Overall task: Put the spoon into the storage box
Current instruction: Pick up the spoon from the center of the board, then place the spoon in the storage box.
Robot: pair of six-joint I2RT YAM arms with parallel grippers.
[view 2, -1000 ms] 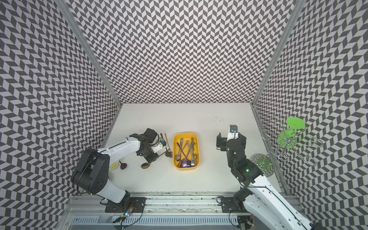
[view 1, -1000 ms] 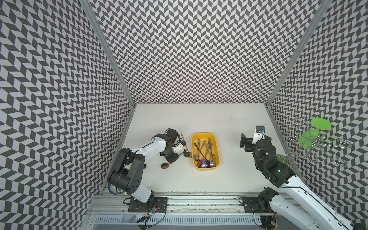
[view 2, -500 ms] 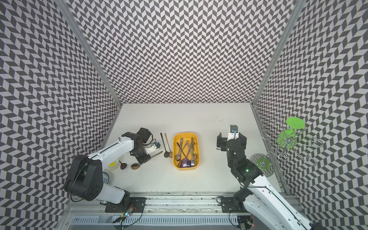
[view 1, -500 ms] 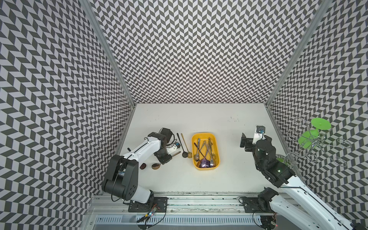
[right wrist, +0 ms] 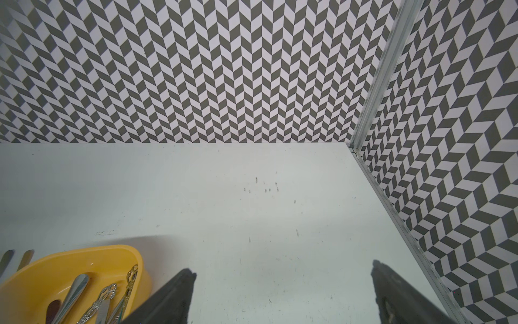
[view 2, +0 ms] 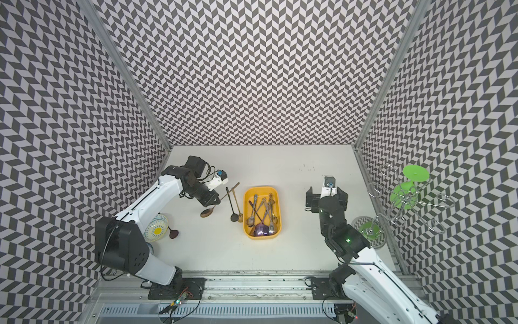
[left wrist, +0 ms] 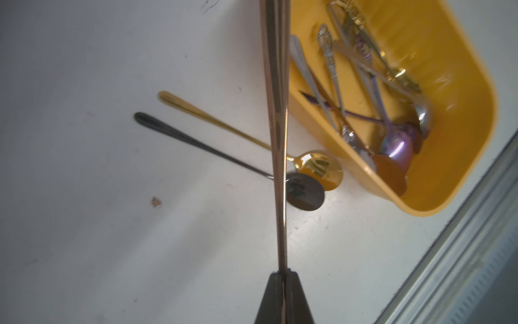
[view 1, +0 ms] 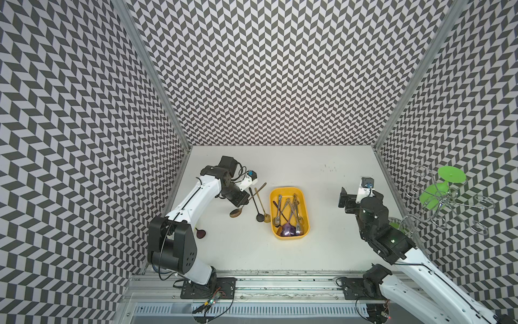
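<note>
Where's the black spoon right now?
In both top views, the black spoon lies on the table between the left gripper and the yellow box, right beside a gold spoon.

The white surface (view 1: 280, 162) is being enclosed on three sides by chevron-patterned walls (view 1: 266, 70). At three o'clock a wire rack (view 1: 447, 197) is being displayed, with green discs (view 1: 451, 174) being carried on it. At eight o'clock, in a top view, a patterned plate (view 2: 157, 228) with a yellow centre is being shown.
</note>
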